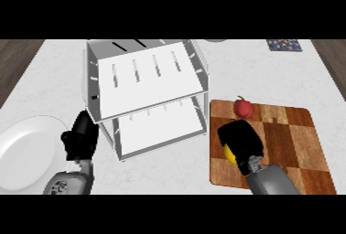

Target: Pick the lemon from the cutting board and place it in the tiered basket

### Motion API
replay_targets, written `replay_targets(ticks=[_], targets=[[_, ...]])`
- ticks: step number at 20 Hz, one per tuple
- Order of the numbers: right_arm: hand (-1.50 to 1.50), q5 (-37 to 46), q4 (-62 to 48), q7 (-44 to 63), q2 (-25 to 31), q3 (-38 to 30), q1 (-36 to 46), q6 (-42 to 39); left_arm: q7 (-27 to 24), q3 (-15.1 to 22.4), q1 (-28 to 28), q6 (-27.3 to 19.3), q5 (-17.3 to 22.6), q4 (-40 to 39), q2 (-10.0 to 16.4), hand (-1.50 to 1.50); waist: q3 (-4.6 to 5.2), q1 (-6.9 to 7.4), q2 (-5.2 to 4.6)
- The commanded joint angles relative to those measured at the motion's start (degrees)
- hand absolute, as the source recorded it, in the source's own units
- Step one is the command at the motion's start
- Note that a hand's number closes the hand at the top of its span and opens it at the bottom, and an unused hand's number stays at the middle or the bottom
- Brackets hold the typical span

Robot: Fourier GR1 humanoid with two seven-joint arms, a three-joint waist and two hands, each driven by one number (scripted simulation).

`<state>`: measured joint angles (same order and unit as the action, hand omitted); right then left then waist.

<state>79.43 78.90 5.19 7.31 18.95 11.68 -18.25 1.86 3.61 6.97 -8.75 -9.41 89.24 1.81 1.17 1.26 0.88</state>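
A yellow lemon [229, 153] lies on the left part of the wooden cutting board [297, 137], mostly hidden under my right hand [241, 137]. That hand covers the lemon from above with its fingers bent over it; only a yellow sliver shows at its left edge. The white tiered basket [145, 89] stands left of the board, with an upper shelf and a lower shelf [159, 128]. My left hand [81, 137] rests open at the lower left, fingers up, beside the basket's front left corner.
A red pepper [243, 108] sits at the board's far edge, just beyond my right hand. A white plate [27, 151] lies at the left edge. A dark patterned item [283, 45] lies at the far right of the pale counter.
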Motion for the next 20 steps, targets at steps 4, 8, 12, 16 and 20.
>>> replay_targets(ticks=[4,8,12,16,20], targets=[[1.5,2.17,3.88,24.42,-7.04,20.41,-1.87,-3.69,1.14,0.63,2.21,1.12,-0.03,-0.01,0.36,0.0,-1.15,1.73,-0.48],[1.5,-0.56,8.62,38.81,-7.09,27.61,-0.47,-4.88,0.43,0.96,2.59,0.81,-0.45,-1.24,-0.24,0.0,-1.15,1.6,-0.63],[1.5,-2.86,16.5,52.53,-7.2,36.18,2.58,-5.82,0.39,-0.04,2.84,0.75,0.71,-2.26,-0.73,0.0,-1.07,0.9,-0.49],[1.5,-4.74,23.39,63.24,-7.26,40.1,8.2,-6.68,0.89,-0.43,3.11,1.04,0.19,-1.26,0.55,0.0,-1.03,0.94,-0.23],[1.5,-7.8,28.8,68.34,-7.26,38.74,13.71,-8.36,0.56,0.11,1.41,0.97,-0.13,-0.87,0.33,0.0,-0.97,0.71,-0.37]])
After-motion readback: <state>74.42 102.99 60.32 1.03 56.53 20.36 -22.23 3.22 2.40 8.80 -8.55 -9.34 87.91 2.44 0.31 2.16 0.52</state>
